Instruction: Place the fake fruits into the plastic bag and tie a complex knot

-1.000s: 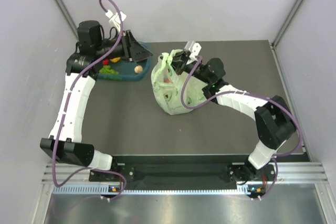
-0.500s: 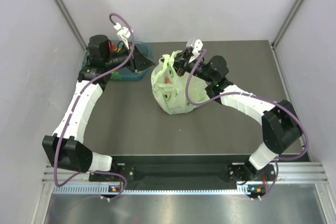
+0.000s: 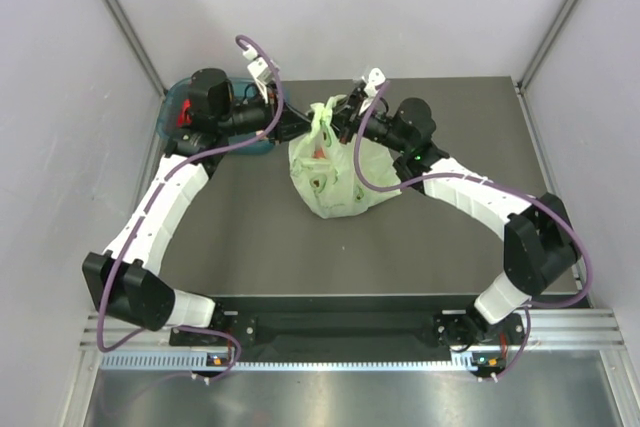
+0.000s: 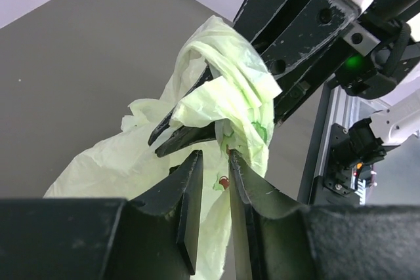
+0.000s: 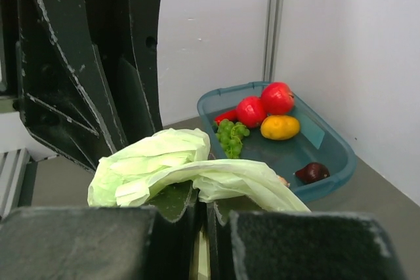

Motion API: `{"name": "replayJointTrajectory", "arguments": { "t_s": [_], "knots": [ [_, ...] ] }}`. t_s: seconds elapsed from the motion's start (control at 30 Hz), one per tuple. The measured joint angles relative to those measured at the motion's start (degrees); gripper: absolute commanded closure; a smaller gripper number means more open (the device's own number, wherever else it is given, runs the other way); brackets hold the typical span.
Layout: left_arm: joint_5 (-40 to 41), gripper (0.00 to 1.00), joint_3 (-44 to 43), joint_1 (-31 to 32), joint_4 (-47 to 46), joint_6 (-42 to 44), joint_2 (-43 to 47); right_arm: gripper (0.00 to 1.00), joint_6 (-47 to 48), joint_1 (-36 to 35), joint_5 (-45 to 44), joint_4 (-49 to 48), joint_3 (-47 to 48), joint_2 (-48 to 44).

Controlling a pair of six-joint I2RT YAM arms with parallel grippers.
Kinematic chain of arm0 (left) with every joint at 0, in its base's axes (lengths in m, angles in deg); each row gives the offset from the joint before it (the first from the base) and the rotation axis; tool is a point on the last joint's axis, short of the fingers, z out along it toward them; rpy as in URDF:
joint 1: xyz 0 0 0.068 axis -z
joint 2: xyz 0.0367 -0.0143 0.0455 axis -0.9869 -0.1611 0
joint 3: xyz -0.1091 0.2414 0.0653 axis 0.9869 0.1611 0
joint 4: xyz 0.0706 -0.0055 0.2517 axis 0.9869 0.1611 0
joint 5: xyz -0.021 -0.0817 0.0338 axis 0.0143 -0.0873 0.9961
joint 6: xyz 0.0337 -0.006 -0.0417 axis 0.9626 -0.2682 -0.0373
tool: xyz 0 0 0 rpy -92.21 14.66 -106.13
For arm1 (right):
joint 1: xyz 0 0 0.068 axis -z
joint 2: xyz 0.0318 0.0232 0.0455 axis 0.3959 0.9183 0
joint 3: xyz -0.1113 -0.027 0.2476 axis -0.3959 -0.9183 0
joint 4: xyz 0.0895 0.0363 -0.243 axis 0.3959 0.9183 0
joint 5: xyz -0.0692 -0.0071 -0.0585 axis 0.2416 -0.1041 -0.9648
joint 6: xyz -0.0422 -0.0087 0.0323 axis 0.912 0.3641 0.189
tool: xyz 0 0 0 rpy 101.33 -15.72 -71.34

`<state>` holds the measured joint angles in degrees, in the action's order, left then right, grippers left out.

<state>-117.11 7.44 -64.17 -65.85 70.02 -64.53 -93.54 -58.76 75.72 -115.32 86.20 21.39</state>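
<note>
In the top view the plastic bag [image 3: 335,182] sits mid-frame on the table [image 3: 250,237], the basket [image 3: 172,99] holding fake fruits [image 5: 252,111] lies to its upper left, and the left gripper [image 4: 214,162] and right gripper [image 5: 200,201] flank the bag's top.

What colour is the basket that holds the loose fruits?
Teal. The basket shows best in the right wrist view.

Bag [image 3: 335,182]: thin crinkly translucent plastic, slight sheen. Fruits [image 5: 262,104]: glossy plastic. Basket [image 5: 331,155]: smooth semi-gloss plastic. Right tool [image 4: 174,137]: matt black, scuffed. Desk [image 3: 240,232]: matt, smooth.
</note>
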Motion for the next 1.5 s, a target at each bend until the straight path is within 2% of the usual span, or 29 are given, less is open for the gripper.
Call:
{"name": "replayJointTrajectory", "arguments": {
  "t_s": [0.2,0.4,0.77,0.93,1.2,1.5],
  "knots": [
    [0.7,0.68,0.5,0.5,-0.2,1.6,-1.4,1.0,-1.6,0.8,0.9,2.6,2.1,0.0],
    [-1.2,0.55,3.1,0.6,-2.3,2.4,-2.3,1.0,-3.2,1.6,2.2,4.7,3.4,0.0],
    [-4.8,0.42,5.8,2.2,-11.6,0.2,-2.3,1.0,-4.4,2.3,2.9,7.7,4.8,0.0],
    [-4.6,0.29,5.8,3.4,-13.7,-0.2,-2.5,1.0,-4.5,2.3,3.0,8.5,5.2,0.0],
    [-2.3,0.3,5.8,4.9,-14.7,-0.3,-3.9,1.0,-4.5,2.7,2.1,9.6,5.5,0.1],
    [6.6,0.37,5.8,7.7,-15.2,-0.6,-4.5,1.0,-4.5,2.8,0.0,9.3,5.4,0.1]
  ]
}}
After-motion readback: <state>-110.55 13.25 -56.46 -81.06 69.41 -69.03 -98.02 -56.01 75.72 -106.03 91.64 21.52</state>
